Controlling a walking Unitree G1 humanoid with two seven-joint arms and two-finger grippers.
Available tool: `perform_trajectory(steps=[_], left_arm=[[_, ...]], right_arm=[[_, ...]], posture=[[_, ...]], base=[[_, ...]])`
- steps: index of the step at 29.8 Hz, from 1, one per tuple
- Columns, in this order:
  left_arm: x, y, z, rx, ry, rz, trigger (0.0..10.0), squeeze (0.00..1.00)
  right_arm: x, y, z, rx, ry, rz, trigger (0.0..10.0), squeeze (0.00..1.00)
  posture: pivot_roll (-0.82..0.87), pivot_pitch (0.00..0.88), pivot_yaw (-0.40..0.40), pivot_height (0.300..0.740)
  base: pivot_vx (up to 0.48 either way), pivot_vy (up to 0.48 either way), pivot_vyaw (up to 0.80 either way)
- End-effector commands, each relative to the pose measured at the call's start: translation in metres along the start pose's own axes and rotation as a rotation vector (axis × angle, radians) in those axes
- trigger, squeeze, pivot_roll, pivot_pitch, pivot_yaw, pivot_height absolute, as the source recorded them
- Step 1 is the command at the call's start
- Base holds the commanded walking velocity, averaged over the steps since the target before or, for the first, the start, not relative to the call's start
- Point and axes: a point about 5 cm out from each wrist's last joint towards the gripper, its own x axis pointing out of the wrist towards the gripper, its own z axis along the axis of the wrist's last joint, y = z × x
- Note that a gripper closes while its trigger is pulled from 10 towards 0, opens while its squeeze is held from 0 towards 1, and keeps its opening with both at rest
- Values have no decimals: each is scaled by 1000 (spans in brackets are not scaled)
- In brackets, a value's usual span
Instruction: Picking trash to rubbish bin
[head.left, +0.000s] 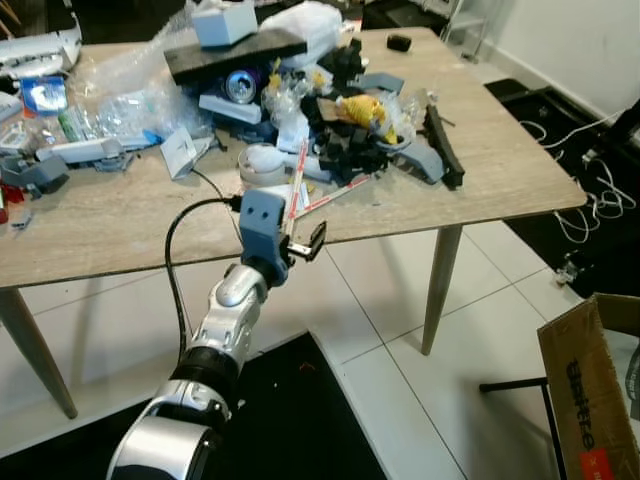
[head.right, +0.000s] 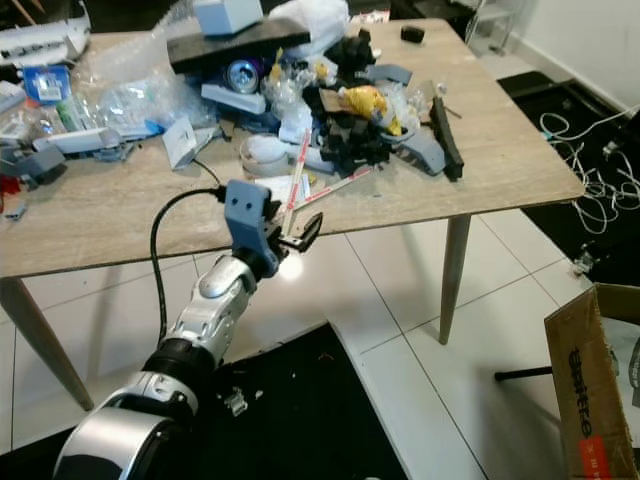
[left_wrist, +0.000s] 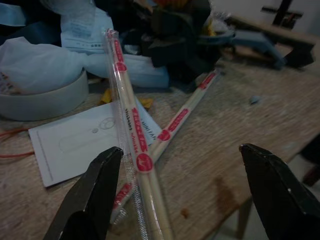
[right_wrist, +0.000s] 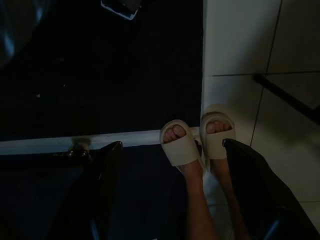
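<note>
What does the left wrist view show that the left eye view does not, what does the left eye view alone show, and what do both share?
Left wrist view alone: the fine lettering on the plastic-wrapped wooden chopsticks and the faint line drawing on the white printed card beneath them, seen between the open left gripper fingers.

Left eye view alone: the silver left arm, the brown cardboard box on the floor, and the whole wooden table.

Both share: the chopsticks, the round white tub and the clutter heap.

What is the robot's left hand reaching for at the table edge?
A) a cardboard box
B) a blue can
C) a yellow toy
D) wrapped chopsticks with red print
D: the left end effector is open around the wrapped wooden chopsticks with red print lying on the wooden table.
</note>
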Motion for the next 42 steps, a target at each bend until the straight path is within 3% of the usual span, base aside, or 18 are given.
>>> perform_trajectory(steps=[1, 4, 5, 6, 7, 25, 29, 30, 32, 33, 34, 42], left_arm=[[2, -9, -7, 59, 41, -15, 10000, 0], [3, -9, -6, 101, 56, -1, 10000, 0], [5, -7, -6, 144, 75, 25, 2196, 0], [5, -7, -6, 144, 75, 25, 2196, 0], [8, -4, -5, 172, 93, 56, 0, 0], [8, 3, -7, 201, 108, 123, 0, 0], [8, 16, 6, 95, 35, 204, 0, 0], [8, 25, 14, 40, -10, 250, 3098, 0], [7, 31, 19, 6, -38, 280, 3098, 0], [7, 38, 27, -51, -88, 303, 9020, 0], [5, 52, 46, -162, -195, 345, 10000, 0], [3, 65, 65, -272, -293, 321, 10000, 0]], right_arm=[[-1, 16, -17, -6, 41, 52, 10000, 0], [-1, 17, -18, -5, 42, 53, 10000, 0], [-2, 18, -20, -2, 44, 55, 10000, 0], [-2, 18, -20, -2, 44, 55, 10000, 0], [-2, 20, -22, 7, 45, 56, 10000, 0], [1, 15, -5, 11, 4, 30, 10000, 0], [3, 14, 4, 15, -16, 25, 10000, 0], [4, 14, 8, 19, -25, 24, 10000, 0], [4, 14, 11, 22, -30, 23, 10000, 0], [4, 14, 13, 25, -36, 23, 10000, 0], [5, 14, 18, 30, -46, 24, 10000, 0], [6, 13, 27, 32, -56, 21, 10000, 0]], posture=[[-220, 459, 43, 740], [-221, 462, 47, 740], [-223, 461, 49, 740], [-223, 461, 49, 740], [-231, 458, 52, 740], [-237, 408, 53, 740], [-231, 376, 56, 740], [-229, 360, 57, 740], [-228, 356, 58, 740], [-226, 348, 58, 740], [-220, 328, 58, 740], [-204, 284, 58, 740]], base=[[0, 0, 0], [0, 0, 0], [0, 0, 0], [0, 0, 0], [0, 0, 0], [0, 0, 0], [0, 0, 0], [0, 0, 0], [0, 0, 0], [0, 0, 0], [0, 0, 0], [0, 0, 0]])
